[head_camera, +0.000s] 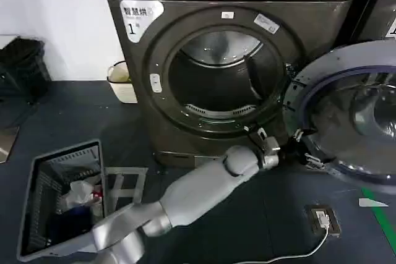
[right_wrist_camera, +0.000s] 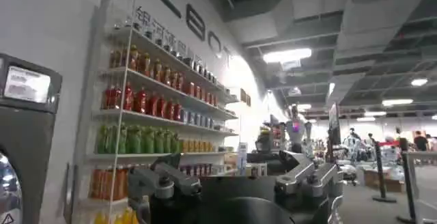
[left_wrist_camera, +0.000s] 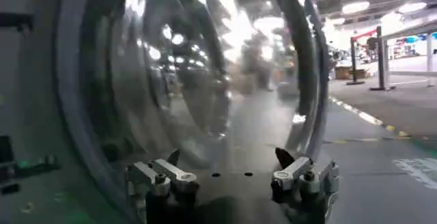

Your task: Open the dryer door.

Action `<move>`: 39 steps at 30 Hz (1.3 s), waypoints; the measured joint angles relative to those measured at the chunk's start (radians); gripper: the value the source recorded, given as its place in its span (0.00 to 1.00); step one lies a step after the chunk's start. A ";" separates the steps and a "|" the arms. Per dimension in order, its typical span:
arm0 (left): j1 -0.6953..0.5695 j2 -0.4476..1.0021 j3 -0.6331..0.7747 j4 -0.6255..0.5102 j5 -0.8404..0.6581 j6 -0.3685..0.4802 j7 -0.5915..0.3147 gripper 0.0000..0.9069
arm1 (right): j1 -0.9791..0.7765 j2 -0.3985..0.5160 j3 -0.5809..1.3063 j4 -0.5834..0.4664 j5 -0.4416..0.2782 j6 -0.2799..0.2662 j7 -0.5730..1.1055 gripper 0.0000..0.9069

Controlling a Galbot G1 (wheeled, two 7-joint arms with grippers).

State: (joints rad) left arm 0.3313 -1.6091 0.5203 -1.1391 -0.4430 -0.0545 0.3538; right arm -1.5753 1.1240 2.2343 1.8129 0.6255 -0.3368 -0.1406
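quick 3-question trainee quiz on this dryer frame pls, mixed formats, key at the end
1. True or false: the dryer door of machine "1" is shut against the drum opening.
2. Which gripper is at the door?
A. the left gripper, at the door's lower inner edge
B. the right gripper, at the door's top
C. both together
3. Fill in: on the floor to the robot's left stands a dark laundry ____ with clothes inside.

Key: 1 false, the door is swung wide open to the right; 2 A, with its jaws open in the left wrist view; 3 basket.
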 joint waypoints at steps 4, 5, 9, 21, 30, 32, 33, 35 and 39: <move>-0.003 0.000 0.006 -0.001 -0.002 -0.027 -0.002 1.00 | 0.003 -0.004 -0.006 0.005 0.000 0.001 -0.001 1.00; -0.004 0.000 0.007 -0.001 -0.004 -0.032 -0.002 1.00 | 0.003 -0.004 -0.008 0.007 0.000 0.001 -0.002 1.00; -0.005 0.000 0.007 -0.001 -0.008 -0.052 0.000 1.00 | 0.000 -0.005 -0.006 0.002 0.001 0.004 -0.007 1.00; -0.002 0.000 0.012 -0.036 0.000 -0.258 -0.003 1.00 | -0.025 -0.036 0.052 -0.021 -0.002 0.024 -0.023 1.00; 0.003 0.000 0.024 -0.166 -0.023 -0.375 -0.010 1.00 | -0.019 -0.062 0.078 -0.009 -0.006 0.032 -0.025 1.00; 0.005 0.000 0.021 -0.195 -0.047 -0.399 -0.016 1.00 | -0.017 -0.066 0.078 -0.008 -0.006 0.032 -0.025 1.00; 0.008 0.002 0.017 -0.212 -0.066 -0.407 -0.017 1.00 | -0.015 -0.069 0.078 -0.007 -0.006 0.032 -0.025 1.00; 0.006 0.045 0.009 -0.238 -0.077 -0.420 -0.019 1.00 | -0.012 -0.074 0.078 -0.007 -0.006 0.032 -0.025 1.00; 0.015 0.151 -0.005 -0.299 -0.110 -0.427 -0.020 1.00 | -0.009 -0.081 0.073 -0.007 -0.007 0.032 -0.027 1.00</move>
State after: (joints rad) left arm 0.3460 -1.4584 0.5148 -1.4383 -0.5530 -0.4814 0.3338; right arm -1.5842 1.0429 2.3073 1.8059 0.6188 -0.3049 -0.1680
